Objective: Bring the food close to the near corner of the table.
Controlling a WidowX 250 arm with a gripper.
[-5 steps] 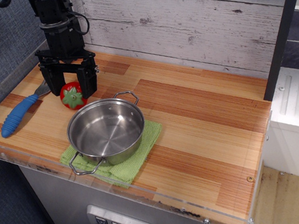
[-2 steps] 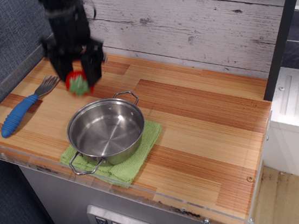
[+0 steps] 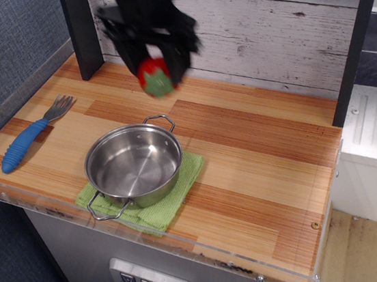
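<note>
The food, a small glossy red toy tomato with a green leafy cap (image 3: 155, 76), hangs in the air between the fingers of my black gripper (image 3: 155, 75), well above the back of the wooden table (image 3: 259, 153). The gripper is shut on it and blurred by motion. The table's near right corner with its small screw (image 3: 314, 224) lies far to the right and front of the gripper. The gripper is above and behind the steel pot (image 3: 134, 165).
The steel pot stands on a green cloth (image 3: 175, 198) near the front edge. A blue-handled fork (image 3: 28, 136) lies at the left. A white plank wall runs behind, a dark post (image 3: 82, 33) stands at the back left, and a clear acrylic rim edges the table.
The gripper closed on the food at the table's left, lifted it off the wood and carried it up and to the right, past the pot's back.
</note>
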